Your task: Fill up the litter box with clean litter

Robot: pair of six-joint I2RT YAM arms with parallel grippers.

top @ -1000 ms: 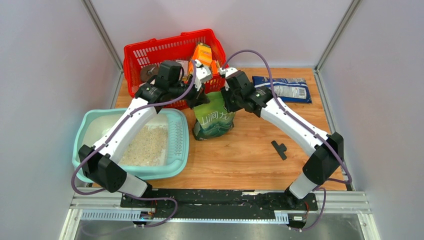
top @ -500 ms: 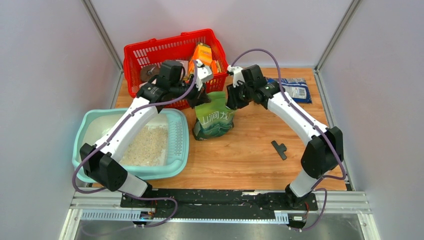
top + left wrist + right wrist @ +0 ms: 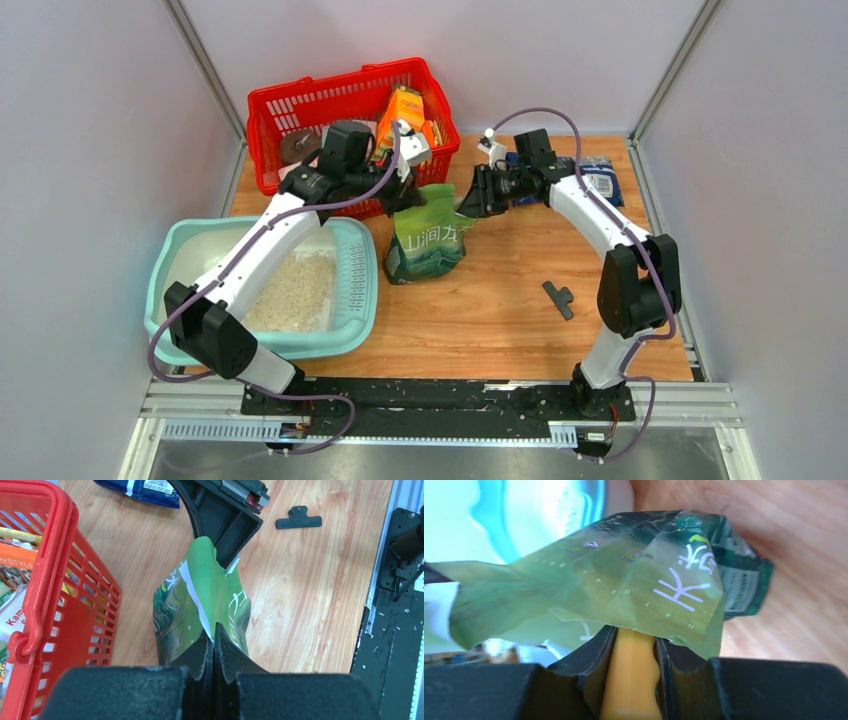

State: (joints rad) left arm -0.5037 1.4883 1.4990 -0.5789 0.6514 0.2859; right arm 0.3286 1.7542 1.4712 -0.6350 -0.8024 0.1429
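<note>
Green printed plastic bag (image 3: 428,240) stands upright mid-table on the wooden tabletop (image 3: 500,310), top stretched btwn both arms.

L gripper (image 3: 214,636) is clenched tight on the bag's top edge, left-hand corner; jaws meet w/ only the film pinched between.

R gripper (image 3: 631,632) is clamped on something yellow at the bag's top right corner. Green film drapes over its fingers, and a smooth yellow strip shows btwn them; can't tell what that strip is.

Large rounded pale teal plastic litter box (image 3: 320,345) sits just left of the bag, not touching it as far as the top view shows; the slotted grille ledge is on the side nearest the bag. L arm reaches across above it. Clean litter, pale beige grains (image 3: 292,290), lies in a loose heap inside the box, on the half closer to the bag; rest of the floor is bare white.

Red mesh plastic basket (image 3: 300,112) is right behind the bag, orange carton (image 3: 405,105) inside it. Blue-and-white foil packet (image 3: 592,180) lies flat behind and right of the bag. Small black clip (image 3: 558,298) lies right of the bag, toward the front, well apart.
</note>
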